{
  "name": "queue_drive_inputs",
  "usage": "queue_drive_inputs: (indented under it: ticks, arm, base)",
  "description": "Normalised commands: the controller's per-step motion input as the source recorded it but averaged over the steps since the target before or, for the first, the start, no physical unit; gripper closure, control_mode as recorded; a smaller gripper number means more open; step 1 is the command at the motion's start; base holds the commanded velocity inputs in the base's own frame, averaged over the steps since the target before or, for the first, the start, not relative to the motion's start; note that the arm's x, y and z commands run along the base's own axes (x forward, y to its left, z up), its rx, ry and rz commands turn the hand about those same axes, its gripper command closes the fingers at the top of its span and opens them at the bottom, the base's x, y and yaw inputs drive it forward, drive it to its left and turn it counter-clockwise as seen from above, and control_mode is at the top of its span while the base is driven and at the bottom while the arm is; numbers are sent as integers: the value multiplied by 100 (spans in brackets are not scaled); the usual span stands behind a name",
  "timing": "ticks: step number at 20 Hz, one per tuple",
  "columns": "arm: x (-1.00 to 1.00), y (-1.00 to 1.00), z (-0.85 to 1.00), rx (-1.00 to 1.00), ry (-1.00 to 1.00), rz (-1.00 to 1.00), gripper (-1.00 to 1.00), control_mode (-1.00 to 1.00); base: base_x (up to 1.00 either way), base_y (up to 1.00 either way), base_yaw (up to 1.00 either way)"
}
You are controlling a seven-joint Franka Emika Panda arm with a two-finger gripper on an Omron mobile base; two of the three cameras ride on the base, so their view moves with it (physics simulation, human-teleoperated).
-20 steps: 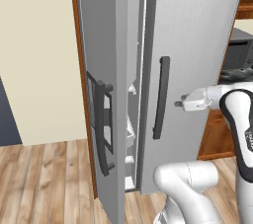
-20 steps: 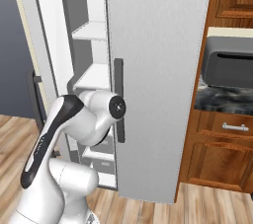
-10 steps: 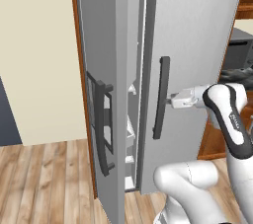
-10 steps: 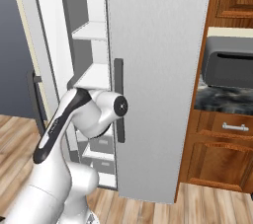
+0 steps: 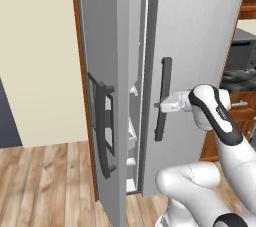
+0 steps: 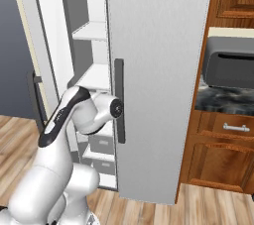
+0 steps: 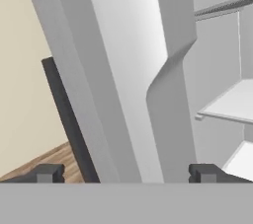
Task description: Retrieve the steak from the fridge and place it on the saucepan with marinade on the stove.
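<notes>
The white arm bends up from the base and reaches forward, its end effector (image 5: 161, 105) level with the middle of the dark vertical handle (image 5: 163, 98) on the fridge's right door, just at that bar. In the hand view the two dark finger tips (image 7: 45, 172) stand far apart at the bottom corners, spread wide with nothing between them; the edge of the left door and its dark bar handle (image 7: 69, 124) run up between them, with white shelves (image 7: 228, 102) to the right.

The fridge (image 5: 200, 46) stands straight ahead, silver-grey and tall. Its left door (image 5: 102, 71) is swung partly open, carrying its own dark handle (image 5: 106, 128); the right door (image 6: 154, 70) is shut or nearly so. Through the gap, the right base view shows the white interior with shelves (image 6: 94, 77) and grey bins (image 6: 101, 144) low down. The steak cannot be made out in any of the visible compartments.

Beyond the fridge on the right sit wooden cabinets (image 6: 221, 157) with a drawer pull (image 6: 235, 128), a dark mottled bench (image 6: 225, 101) and a grey appliance (image 6: 230, 63) on it. Wooden floor (image 5: 45, 186) lies below
</notes>
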Motion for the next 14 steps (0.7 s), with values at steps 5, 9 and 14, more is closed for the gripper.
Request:
queue_drive_inputs:
  ticks: [5,9,14]
  arm:
    - [44,20,-21,3,0,2,-100,-100]
    - [52,21,-20,5,-1,1,-100,-100]
    - [40,28,-25,4,-3,2,-100,-100]
  base:
    - [0,0,0]
    - [0,0,0]
    - [0,0,0]
